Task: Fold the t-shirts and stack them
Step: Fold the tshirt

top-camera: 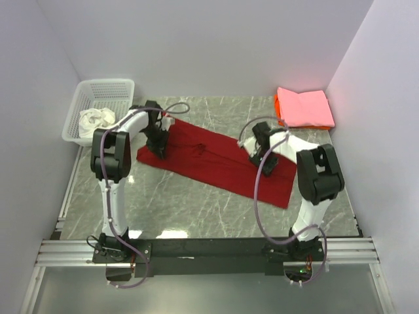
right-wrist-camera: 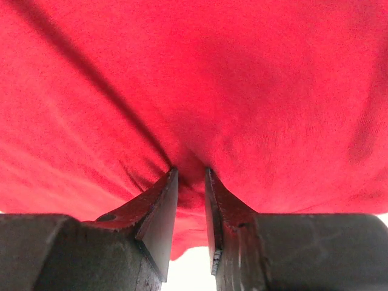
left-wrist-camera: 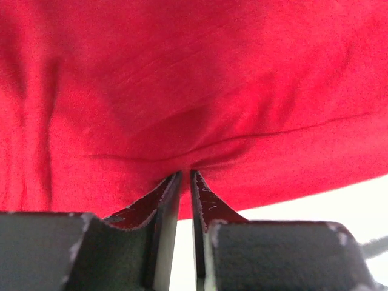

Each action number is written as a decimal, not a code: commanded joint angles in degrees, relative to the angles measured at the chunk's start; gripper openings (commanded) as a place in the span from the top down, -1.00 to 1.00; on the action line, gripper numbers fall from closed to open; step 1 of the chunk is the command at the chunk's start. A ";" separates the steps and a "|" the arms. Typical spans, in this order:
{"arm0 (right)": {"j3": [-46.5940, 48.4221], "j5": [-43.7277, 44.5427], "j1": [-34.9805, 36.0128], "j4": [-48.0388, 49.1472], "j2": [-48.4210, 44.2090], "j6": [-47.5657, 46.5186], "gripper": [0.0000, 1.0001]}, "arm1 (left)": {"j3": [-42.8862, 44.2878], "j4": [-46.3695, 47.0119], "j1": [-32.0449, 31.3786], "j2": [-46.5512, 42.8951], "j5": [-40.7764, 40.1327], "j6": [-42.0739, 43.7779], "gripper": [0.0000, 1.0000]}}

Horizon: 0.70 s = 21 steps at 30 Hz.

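Left gripper (left-wrist-camera: 186, 176) is nearly closed and pinches the edge of the deep red t-shirt (top-camera: 216, 160). Right gripper (right-wrist-camera: 191, 173) is nearly closed too, pinching a bunch of the same shirt. It lies spread across the middle of the desk (top-camera: 183, 209). A pink t-shirt (top-camera: 306, 106) sits folded on an orange t-shirt (top-camera: 278, 112) in the far right corner.

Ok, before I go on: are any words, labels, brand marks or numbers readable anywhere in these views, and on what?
None readable in any view.
The deep red t-shirt, the pink t-shirt, the white basket, the left arm and the right arm show no print, tag or number.
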 commanded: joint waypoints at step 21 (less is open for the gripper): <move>1.20 -9.07 17.02 -10.80 -9.01 5.91 0.30 | 18.63 17.14 1.45 -1.40 0.30 3.57 0.42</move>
